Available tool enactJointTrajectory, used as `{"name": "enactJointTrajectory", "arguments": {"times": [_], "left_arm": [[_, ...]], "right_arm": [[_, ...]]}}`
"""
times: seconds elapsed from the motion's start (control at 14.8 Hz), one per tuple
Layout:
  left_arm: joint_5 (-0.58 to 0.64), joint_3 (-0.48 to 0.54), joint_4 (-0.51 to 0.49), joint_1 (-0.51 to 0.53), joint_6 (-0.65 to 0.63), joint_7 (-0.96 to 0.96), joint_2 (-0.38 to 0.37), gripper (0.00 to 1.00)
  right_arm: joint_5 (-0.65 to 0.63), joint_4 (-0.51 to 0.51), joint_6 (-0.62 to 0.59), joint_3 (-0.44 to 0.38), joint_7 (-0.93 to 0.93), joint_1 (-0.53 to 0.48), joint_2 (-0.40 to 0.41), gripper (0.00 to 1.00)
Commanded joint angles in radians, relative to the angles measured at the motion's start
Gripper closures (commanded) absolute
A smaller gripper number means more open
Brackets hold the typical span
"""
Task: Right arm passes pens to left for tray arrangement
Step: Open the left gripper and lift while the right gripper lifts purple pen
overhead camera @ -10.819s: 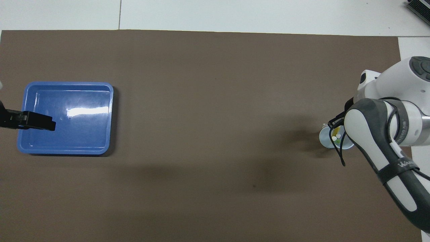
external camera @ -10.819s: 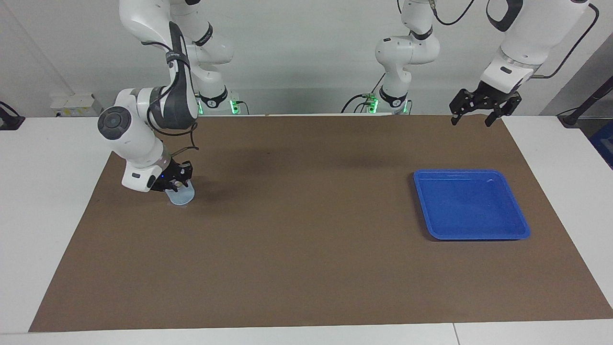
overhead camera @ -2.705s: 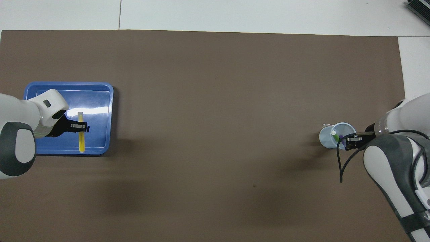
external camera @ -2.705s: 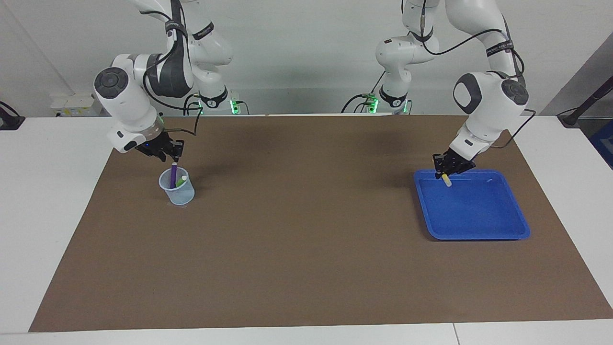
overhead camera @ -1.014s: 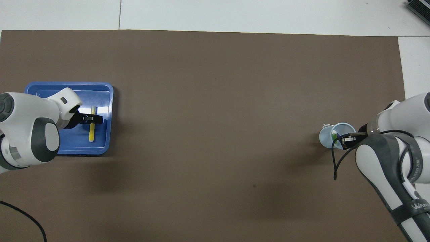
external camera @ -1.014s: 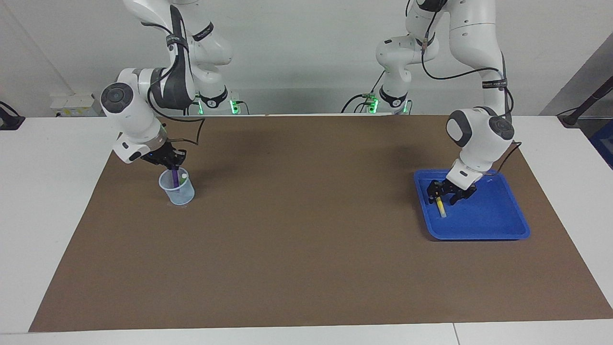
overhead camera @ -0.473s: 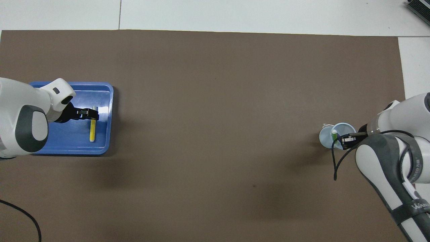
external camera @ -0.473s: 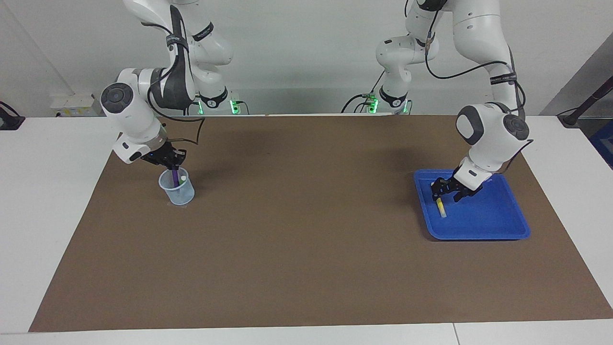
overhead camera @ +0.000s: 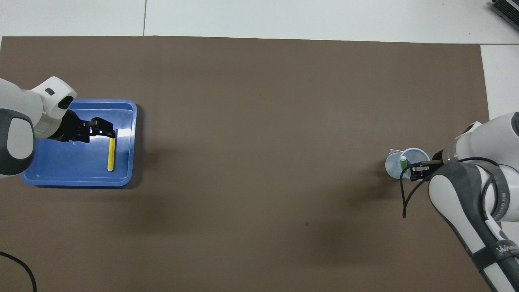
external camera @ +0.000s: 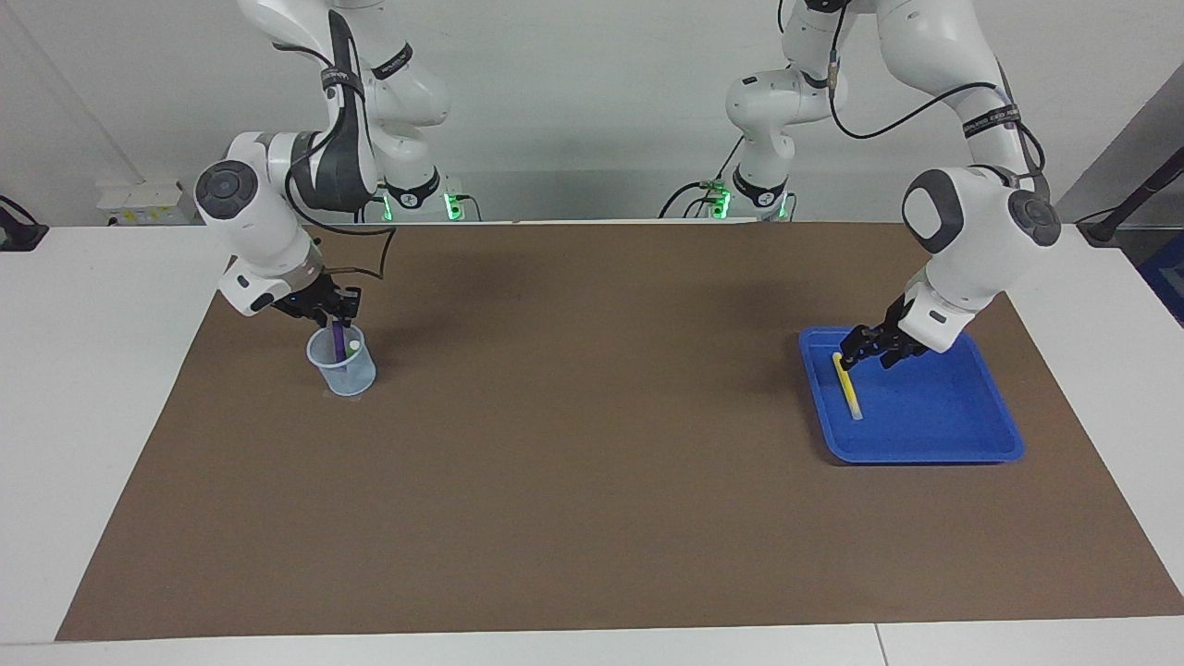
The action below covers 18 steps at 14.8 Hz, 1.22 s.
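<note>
Left gripper (external camera: 857,355) fingers released over the tray (external camera: 962,435); right gripper (external camera: 333,314) fingers' state unclear at the purple pen (external camera: 339,339), which could tip the cup (external camera: 344,363).

Both arms run off the top edge of the facing view, so their upper links are cut off. From overhead, the left arm (overhead camera: 16,125) is cropped at the picture's edge and the right arm (overhead camera: 474,202) runs out at the corner. The right gripper (external camera: 335,313) sits over the cup (external camera: 342,363); finger spacing too small to tell. Purple pen (external camera: 339,339) and green pen (overhead camera: 402,162) are mostly hidden inside the cup. The left gripper (external camera: 865,354) covers the yellow pen's (external camera: 846,386) upper end.
</note>
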Motion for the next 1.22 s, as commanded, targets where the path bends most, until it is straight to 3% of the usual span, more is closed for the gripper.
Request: {"name": "enactJointTrajectory", "arguments": {"times": [0.0, 0.27, 0.61, 1.01, 1.15], "left_arm": [[-0.045, -0.006, 0.003, -0.019, -0.075, -0.132, -0.065, 0.19], [-0.192, -0.009, 0.017, -0.051, -0.121, -0.414, -0.13, 0.19], [-0.324, -0.01, 0.01, -0.097, -0.112, -0.811, -0.212, 0.19], [-0.413, -0.013, 0.006, -0.152, -0.092, -1.217, -0.261, 0.18], [-0.416, -0.013, 0.006, -0.183, -0.081, -1.291, -0.269, 0.18]], "right_arm": [[-0.02, -0.034, 0.013, 0.007, -0.022, -0.015, -0.02, 0.64], [-0.02, -0.029, 0.013, 0.005, -0.085, -0.018, -0.018, 0.98], [-0.022, 0.024, -0.037, 0.007, -0.139, -0.023, -0.006, 1.0], [-0.005, 0.332, -0.458, 0.013, -0.26, 0.04, -0.029, 1.0], [0.068, 0.424, -0.551, 0.018, -0.312, 0.042, -0.032, 1.0]]}}
